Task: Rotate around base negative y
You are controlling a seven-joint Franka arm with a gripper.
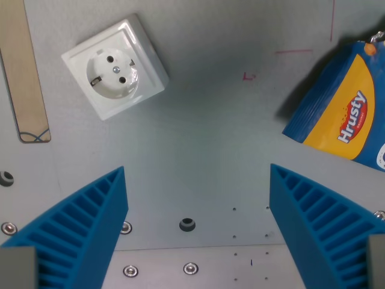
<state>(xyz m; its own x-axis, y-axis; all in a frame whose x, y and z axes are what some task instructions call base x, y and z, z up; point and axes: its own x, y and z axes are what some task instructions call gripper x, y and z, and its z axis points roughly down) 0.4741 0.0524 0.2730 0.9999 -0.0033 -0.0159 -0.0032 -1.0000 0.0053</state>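
- Wrist view: your gripper (198, 180) looks straight down on a grey metal table (204, 150). Its two blue ribbed fingers (84, 223) rise from the bottom corners, spread wide, with nothing between them but bare table.
- Jaws: far apart and holding nothing. Neither finger touches any object.
- White wall socket (114, 66): lies flat on the table, turned at an angle, ahead of the finger on the wrist view's left and well clear of it.
- Blue and orange packet (343, 102) marked "Hrusty": ahead of the finger on the wrist view's right, cut off by the frame edge, apart from the jaws.
- Tan strip (23, 72): runs down the far left edge of the wrist view, outside the left finger.
- Table detail near the jaws: a dark hole (187, 225) sits between the fingers, toward the bottom; bolt heads (190, 268) line up below it.
- The task names no object; you cannot tell which item it concerns.
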